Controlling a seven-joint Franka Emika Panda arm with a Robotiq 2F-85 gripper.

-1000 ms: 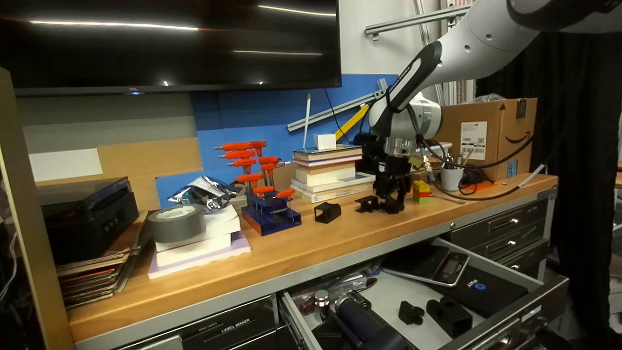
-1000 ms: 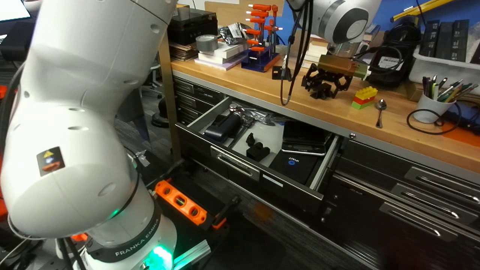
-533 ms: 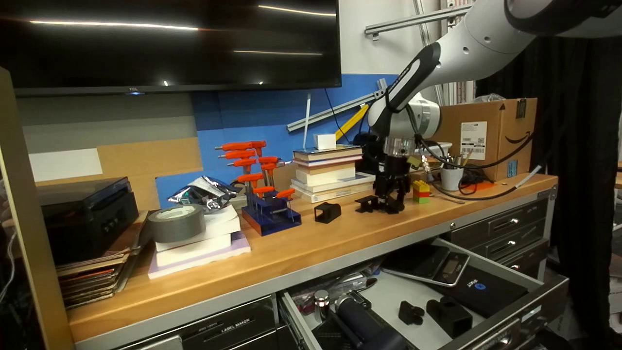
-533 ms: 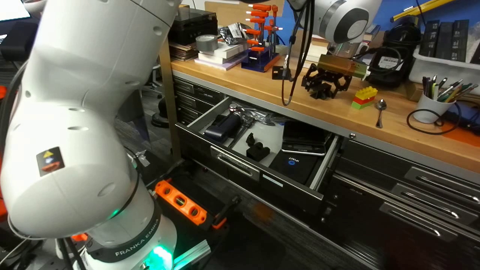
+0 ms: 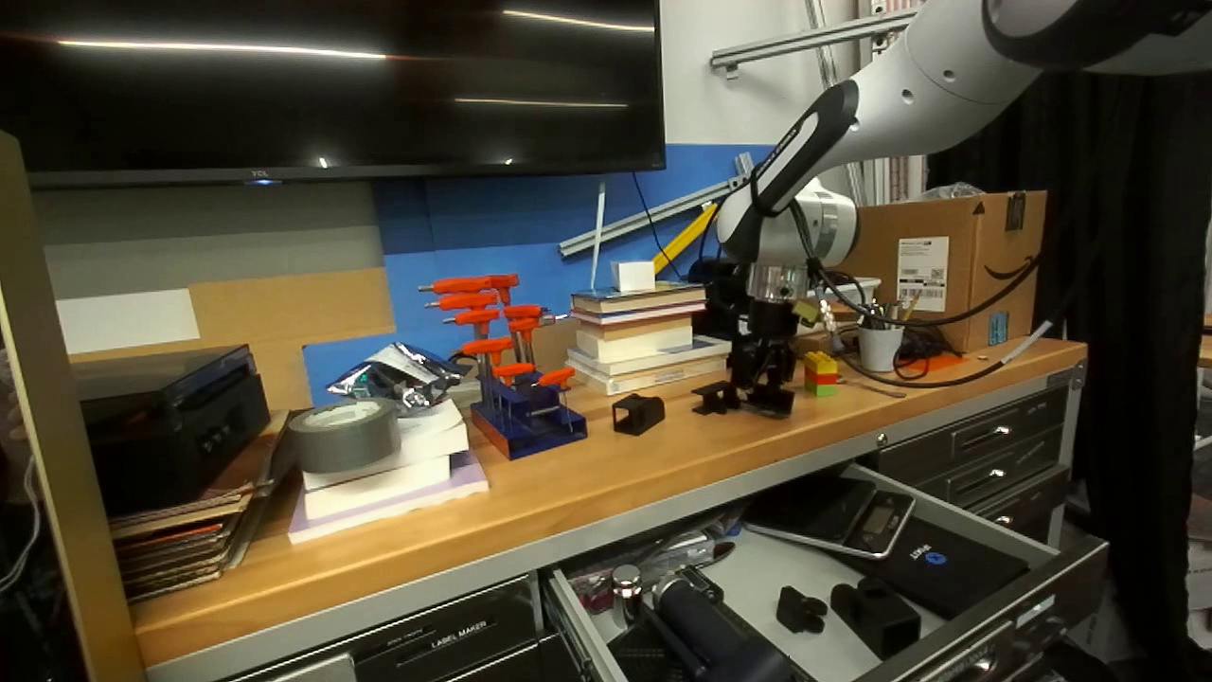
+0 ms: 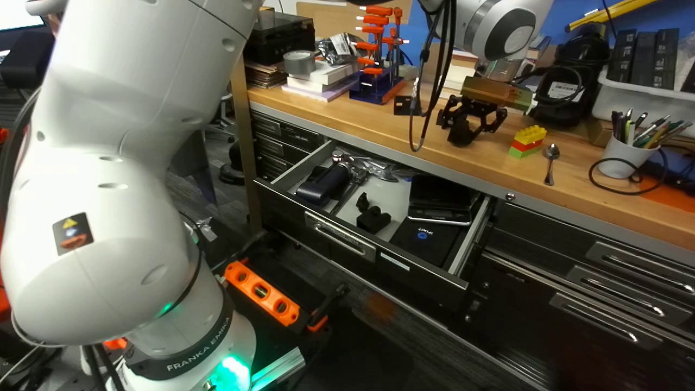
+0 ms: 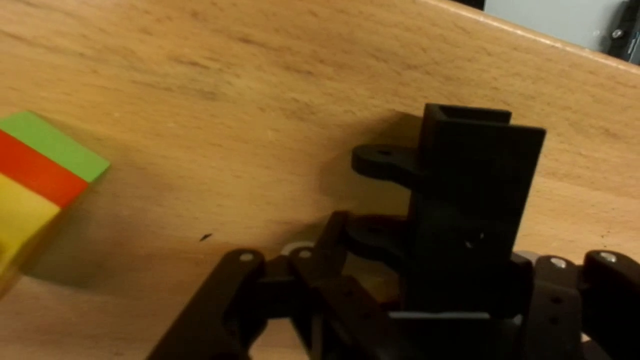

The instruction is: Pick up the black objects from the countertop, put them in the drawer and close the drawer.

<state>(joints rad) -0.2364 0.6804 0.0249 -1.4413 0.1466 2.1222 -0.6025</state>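
In the wrist view, a black box-shaped piece with two rounded lugs (image 7: 470, 190) stands between the fingers of my gripper (image 7: 431, 245). One finger presses by a lug, the opposite one against the body, so the jaws are shut on it. An exterior view shows this gripper (image 5: 763, 384) low over the wooden countertop (image 5: 568, 493), the held piece (image 5: 773, 404) at its tips. Two more black objects lie on the wood: a flat bracket (image 5: 712, 398) beside the gripper and a hollow block (image 5: 640, 414). Below, the drawer (image 6: 293, 202) is pulled out, with black pieces (image 6: 373, 219) inside.
A toy-brick stack (image 6: 528, 142) sits close to the gripper, with a spoon (image 6: 551, 163) and pen cup (image 6: 624, 155) past it. Books (image 5: 644, 350) and the red-handled tool rack (image 5: 521, 417) stand at the back. A scale (image 5: 881, 521) lies in the drawer.
The jaws have come together on the black piece, which has turned and tilted between them. The arm has barely moved. Drawer and other objects look the same.
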